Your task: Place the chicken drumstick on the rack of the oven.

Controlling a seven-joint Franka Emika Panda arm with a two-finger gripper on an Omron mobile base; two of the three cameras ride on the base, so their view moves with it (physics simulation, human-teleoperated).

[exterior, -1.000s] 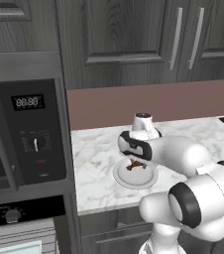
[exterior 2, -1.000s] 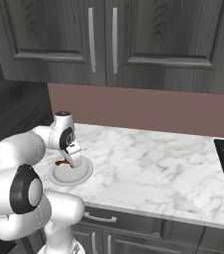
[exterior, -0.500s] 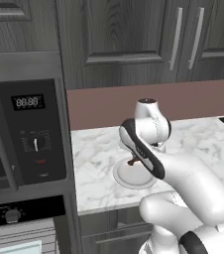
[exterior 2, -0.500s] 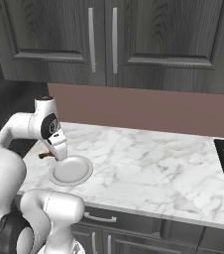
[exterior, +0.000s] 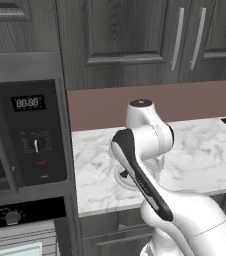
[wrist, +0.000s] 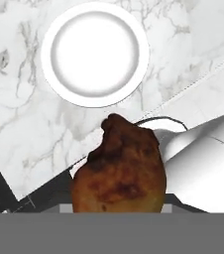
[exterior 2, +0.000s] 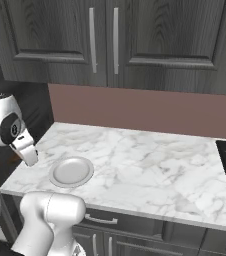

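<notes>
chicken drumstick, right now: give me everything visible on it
The small golden-brown chicken drumstick has a rough, roasted-looking skin with darker charred patches. In the hand view it sits close to the camera, its narrow bone end facing up, the thick meaty end down at the gripper. It is lifted off the round pale grey plate, which lies bare on the white marble counter. The hand is shut on it; the fingertips themselves are hidden.

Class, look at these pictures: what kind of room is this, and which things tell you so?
A rendered kitchen: a marble counter under dark cabinets, a plate on it, and a built-in oven beside it.
</notes>
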